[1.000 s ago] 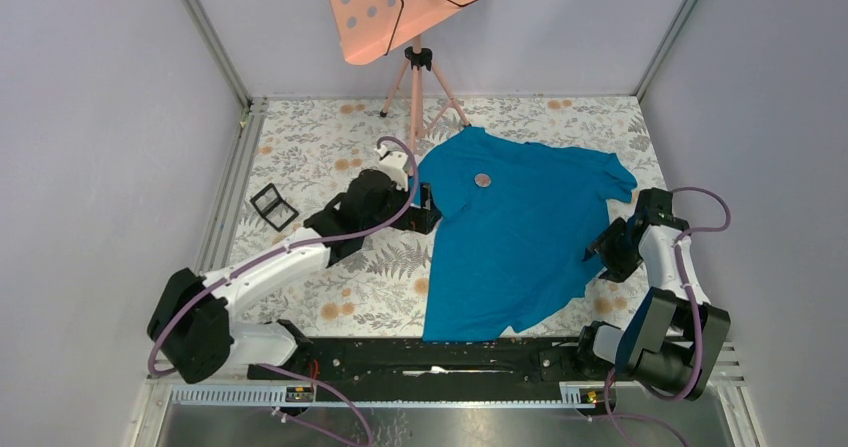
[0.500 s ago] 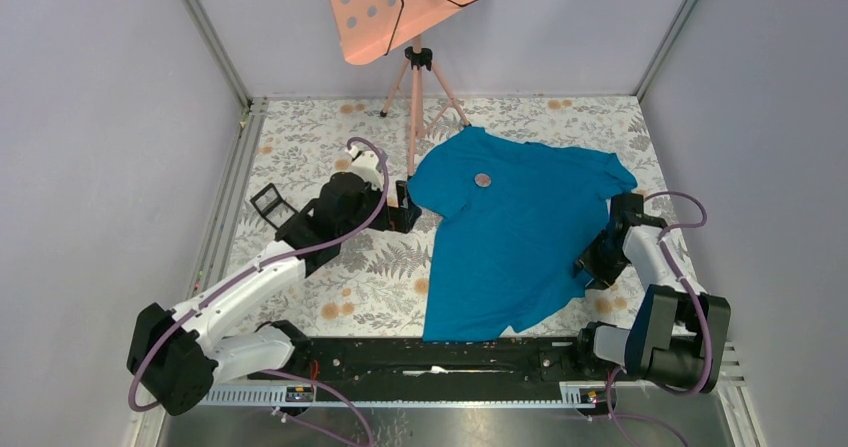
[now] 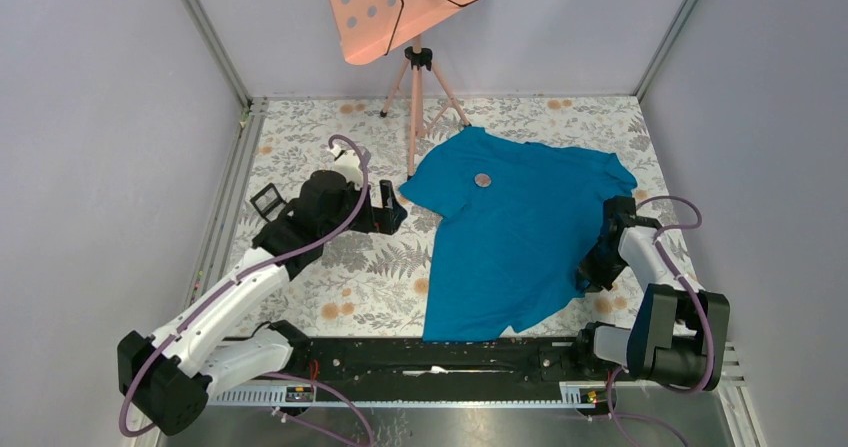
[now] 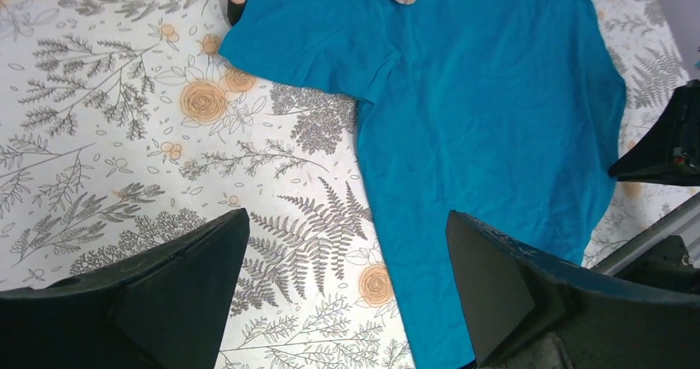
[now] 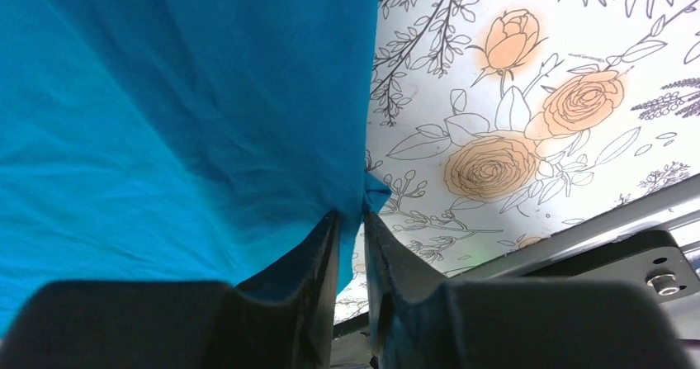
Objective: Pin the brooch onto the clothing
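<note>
While right fingers [image 5: 307, 290] pinch the clothing [image 5: 165, 96] and left fingers [image 4: 191, 280] hang spread, I should tug gently, sparing the brooch [image 3: 482, 180].

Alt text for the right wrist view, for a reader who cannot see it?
The right gripper pinches an edge of the teal T-shirt between its two dark fingers, which are nearly together. The shirt fills the left of the frame; the floral table cover lies to the right, with a metal rail at the lower right.
</note>
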